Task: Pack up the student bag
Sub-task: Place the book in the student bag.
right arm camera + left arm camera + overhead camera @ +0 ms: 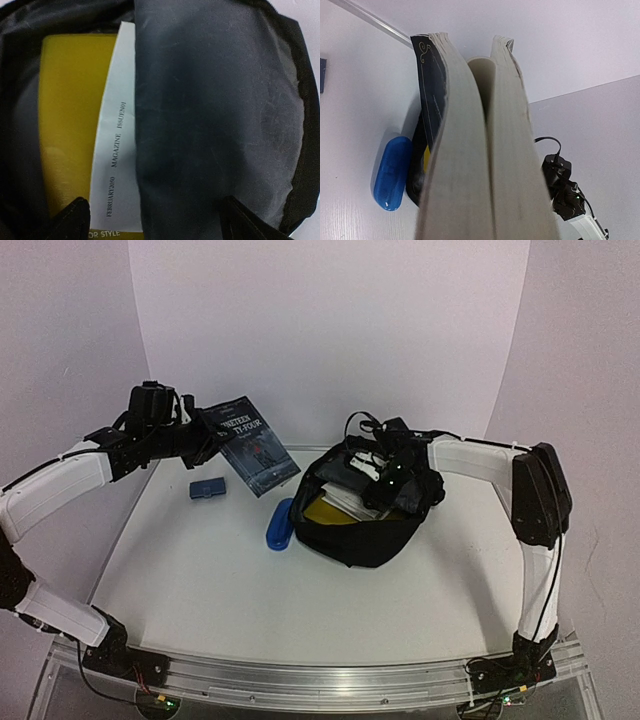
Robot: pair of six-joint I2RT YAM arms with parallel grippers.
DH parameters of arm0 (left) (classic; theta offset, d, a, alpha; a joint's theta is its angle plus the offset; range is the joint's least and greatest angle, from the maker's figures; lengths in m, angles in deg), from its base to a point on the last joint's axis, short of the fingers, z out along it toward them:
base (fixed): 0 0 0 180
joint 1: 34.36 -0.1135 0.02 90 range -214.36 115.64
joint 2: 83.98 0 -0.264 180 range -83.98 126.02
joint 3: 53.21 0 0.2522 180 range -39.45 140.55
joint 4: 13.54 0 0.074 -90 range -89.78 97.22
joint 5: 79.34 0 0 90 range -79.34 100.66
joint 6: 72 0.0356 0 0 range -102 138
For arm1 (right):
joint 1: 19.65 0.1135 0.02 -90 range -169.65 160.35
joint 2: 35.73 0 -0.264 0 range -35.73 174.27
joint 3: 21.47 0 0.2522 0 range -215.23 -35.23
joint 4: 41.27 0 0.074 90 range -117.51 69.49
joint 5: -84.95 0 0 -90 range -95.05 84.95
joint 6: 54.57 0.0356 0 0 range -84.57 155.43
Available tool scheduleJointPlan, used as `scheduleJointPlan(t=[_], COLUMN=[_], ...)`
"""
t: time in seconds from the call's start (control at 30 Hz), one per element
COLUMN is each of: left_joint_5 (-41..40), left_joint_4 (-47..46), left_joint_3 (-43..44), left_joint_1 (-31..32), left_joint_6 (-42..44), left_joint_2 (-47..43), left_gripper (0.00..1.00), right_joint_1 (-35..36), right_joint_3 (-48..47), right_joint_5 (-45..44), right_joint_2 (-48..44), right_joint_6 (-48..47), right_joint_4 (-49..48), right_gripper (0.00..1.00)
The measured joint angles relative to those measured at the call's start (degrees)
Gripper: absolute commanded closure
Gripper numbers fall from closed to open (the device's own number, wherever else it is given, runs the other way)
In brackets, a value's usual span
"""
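The left claw (203, 443) is clenched on one dark-covered book (255, 445), held up off the desk (300, 610). In its wrist view the book's page edges fill the space straight ahead of the claw. Below that claw and slightly toward the arm bases, one small dark blue flat case (207, 488) lies on the desk. Further to the claw's right and lower down, one blue oval case (279, 525) rests just beside the student bag (350, 545). The bag, the only one, lies open between the two claws and much nearer the right one. The right claw (385, 485) hangs in the bag's mouth, released, its fingertips (75, 220) spread wide with nothing between them. Ahead of this claw are the grey lining (215, 125) and two printed pieces in the bag: one yellow-covered item (70, 125) and one white-spined magazine (117, 150) lying over its edge. The step in hand appears to be carrying the book to the bag. The next move likely calls for swinging the left claw rightward and down, then tilting the book so it slides in beside the magazine. The right claw would need to clear the opening or hold the lining back. Three things remain outside the bag: the book and the two blue cases.
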Motion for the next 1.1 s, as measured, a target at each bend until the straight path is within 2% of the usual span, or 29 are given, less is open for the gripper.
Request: scheduleJointPlan(t=[0.1, 0.17, 0.37, 0.53, 0.67, 0.83, 0.93, 1.1], left_joint_5=[-0.97, -1.25, 0.95, 8.10, 14.57, 22.09, 25.97, 26.68], left_joint_4=[0.78, 1.72, 2.34, -1.61, -6.09, -15.76, -26.13, -37.53], left_joint_3=[-1.52, -1.99, -2.91, -4.25, -4.12, -4.12, -4.22, -6.40], left_joint_1=[-0.31, -0.30, -0.31, -0.33, -0.01, 1.10, 1.87, 2.20], left_joint_6=[-0.94, -1.27, -1.70, -2.66, -2.95, -5.56, -9.49, -14.62], left_joint_2=[-0.31, -0.33, -0.59, 0.32, 4.35, 11.71, 17.09, 23.83], left_gripper=[1.00, 1.00, 1.00, 1.00, 1.00, 1.00, 1.00, 1.00], right_joint_1=[0.03, 0.08, 0.83, 0.35, 0.17, 0.17, 0.07, -0.51], right_joint_3=[-0.14, -0.87, -4.80, -13.40, -18.24, -20.32, -20.32, -19.89], right_joint_5=[-3.17, -4.39, -2.34, 8.02, 17.39, 26.94, 29.92, 31.59], right_joint_2=[1.86, 2.39, 2.51, 3.19, 3.29, 3.32, 3.57, 3.77], right_joint_6=[-1.13, -0.93, 3.68, 12.65, 19.88, 27.84, 30.94, 32.98], right_joint_4=[-0.70, -0.77, 2.86, 8.54, 10.19, 11.07, 11.71, 11.83], right_gripper=[0.89, 1.00, 1.00, 1.00, 1.00, 1.00, 1.00, 1.00])
